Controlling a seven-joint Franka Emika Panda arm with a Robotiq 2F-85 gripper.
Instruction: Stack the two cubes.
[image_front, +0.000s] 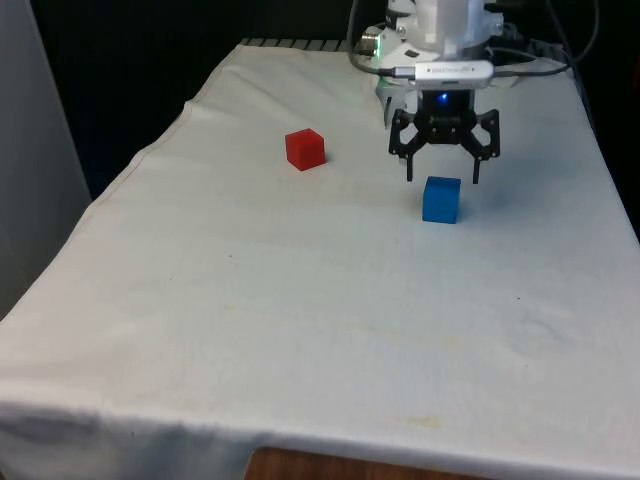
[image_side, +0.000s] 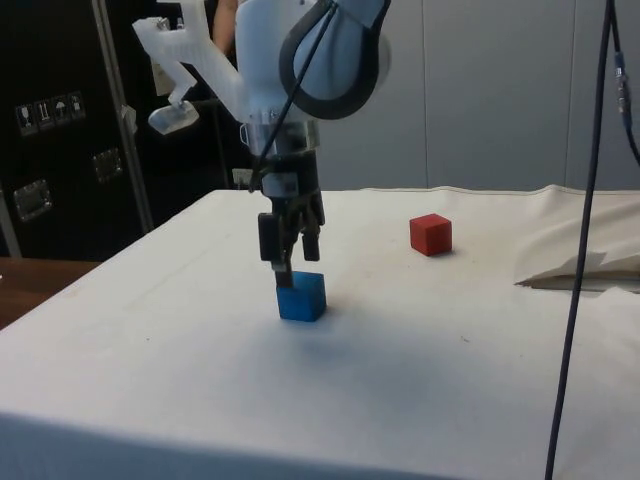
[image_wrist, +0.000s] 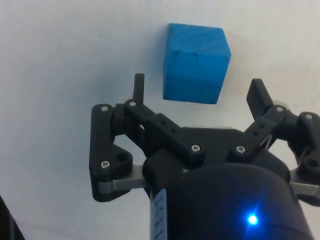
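Two small cubes sit on the white cloth, well apart from each other and not stacked. The blue cube (image_front: 441, 199) is a solid block with flat faces and fairly crisp edges, and in the wrist view (image_wrist: 196, 63) its top face shows faint diagonal streaks, like brushed or painted wood grain, though I can't say for sure what it's made of. The red cube (image_front: 305, 149) looks like the same kind of block, matte, sitting toward the front view's left and a bit farther back on the table; in the side view (image_side: 431, 234) it's off beyond the arm, near a rumpled fold of cloth. The black gripper (image_front: 442, 176) hangs just above the blue cube with its fingers spread wide, holding nothing. It's made of angular black plastic linkages with small silver screws, and the thin fingers (image_wrist: 138, 86) end in flat tips. In the wrist view the blue cube lies a little ahead of the fingertips, not squarely between them, and the side view shows the gripper (image_side: 282, 268) just above the cube's near top edge (image_side: 302, 296), so close that I can't tell whether a fingertip touches it or not. The cloth (image_front: 300, 320) is a soft white fabric, mostly smooth, with shallow wrinkles and a few faint yellowish marks near the front edge.
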